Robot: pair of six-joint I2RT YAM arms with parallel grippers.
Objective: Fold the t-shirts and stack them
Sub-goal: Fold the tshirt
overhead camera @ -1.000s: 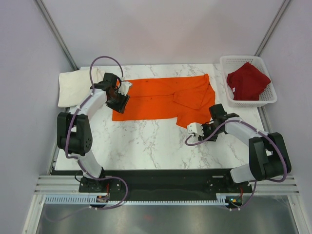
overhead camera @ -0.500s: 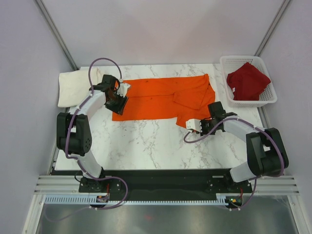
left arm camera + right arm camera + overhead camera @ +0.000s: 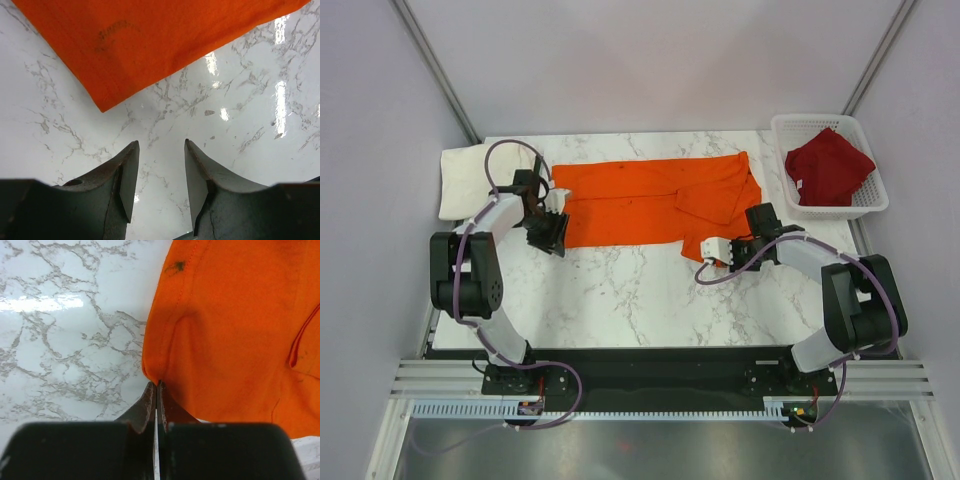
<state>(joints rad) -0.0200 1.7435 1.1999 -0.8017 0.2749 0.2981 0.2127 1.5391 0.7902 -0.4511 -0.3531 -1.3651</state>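
The bright orange t-shirt (image 3: 640,200) lies spread across the middle of the marble table, its right part folded over and rumpled. My left gripper (image 3: 550,232) is open and empty over bare marble, just off the shirt's near left corner (image 3: 102,107). In the left wrist view its open gripper (image 3: 161,146) has only marble between the fingers. My right gripper (image 3: 708,252) is at the shirt's near right hem. In the right wrist view it (image 3: 156,385) is shut on a fold of the orange cloth (image 3: 235,325). The dark red t-shirt (image 3: 828,166) lies in the basket. The cream-white t-shirt (image 3: 470,180) lies folded at the far left.
The white lattice basket (image 3: 840,212) stands at the table's far right corner. Bare marble (image 3: 620,300) stretches between the orange shirt and the near edge. Purple cables loop from both arms. Grey walls close in the table on both sides.
My left gripper has moved off the shirt's left corner, leftward and nearer, and is open. My right gripper has moved in to the shirt's near right hem.
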